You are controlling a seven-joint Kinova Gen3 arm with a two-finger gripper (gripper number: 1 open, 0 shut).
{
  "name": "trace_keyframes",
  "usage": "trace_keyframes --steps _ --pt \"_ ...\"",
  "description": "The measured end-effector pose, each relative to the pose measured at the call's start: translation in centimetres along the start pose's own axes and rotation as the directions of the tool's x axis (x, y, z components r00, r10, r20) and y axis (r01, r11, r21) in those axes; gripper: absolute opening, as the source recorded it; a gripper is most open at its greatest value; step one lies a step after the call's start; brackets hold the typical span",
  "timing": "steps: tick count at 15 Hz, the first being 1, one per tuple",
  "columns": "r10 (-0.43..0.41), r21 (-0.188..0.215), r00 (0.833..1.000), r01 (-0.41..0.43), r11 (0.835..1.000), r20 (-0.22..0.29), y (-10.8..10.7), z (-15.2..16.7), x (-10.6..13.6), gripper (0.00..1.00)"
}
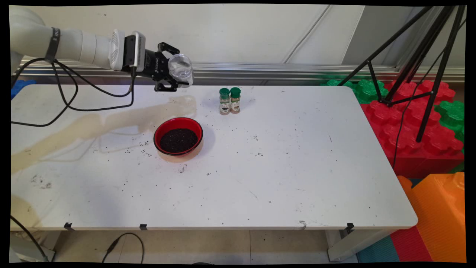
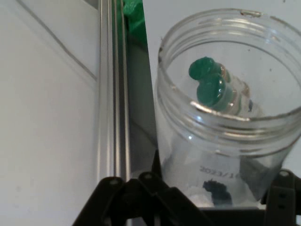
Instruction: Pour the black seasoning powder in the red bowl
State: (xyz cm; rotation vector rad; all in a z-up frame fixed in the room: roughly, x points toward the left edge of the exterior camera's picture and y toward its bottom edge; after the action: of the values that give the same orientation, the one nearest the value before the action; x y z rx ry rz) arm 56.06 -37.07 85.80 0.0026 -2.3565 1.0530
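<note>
Overhead, the gripper has its fingers clamped on a clear plastic jar tilted mouth-up in the air, above the table's far edge, behind the red bowl of dark grains and left of two green-capped spice bottles.

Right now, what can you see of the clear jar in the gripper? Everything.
The clear jar looks like transparent plastic, with a wide threaded mouth and no lid. The gripper holds it tilted, mouth up, in the air, beyond the red bowl, at the table's far edge. It is nearly empty: a few dark bits cling near its bottom, and a printed date shows on the wall. Only the fingers touch it.
</note>
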Motion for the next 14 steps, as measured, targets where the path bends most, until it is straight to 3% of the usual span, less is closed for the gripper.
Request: trace_keyframes --steps 3,8,11,13,14 --pt "-0.135 -0.024 0.991 0.135 0.991 -0.006 -0.3 0.4 -0.3 0.00" --pt "-0.315 -0.074 0.949 0.313 0.947 -0.018 -0.6 1.0 -0.8 0.00" --pt "-0.432 -0.108 0.901 0.427 0.898 -0.025 -0.9 1.5 -1.1 0.00" --pt "-0.478 -0.120 0.878 0.472 0.873 -0.024 -1.0 1.8 -1.4 0.00" --pt "-0.515 -0.128 0.857 0.509 0.851 -0.022 -1.1 2.0 -1.7 0.00"
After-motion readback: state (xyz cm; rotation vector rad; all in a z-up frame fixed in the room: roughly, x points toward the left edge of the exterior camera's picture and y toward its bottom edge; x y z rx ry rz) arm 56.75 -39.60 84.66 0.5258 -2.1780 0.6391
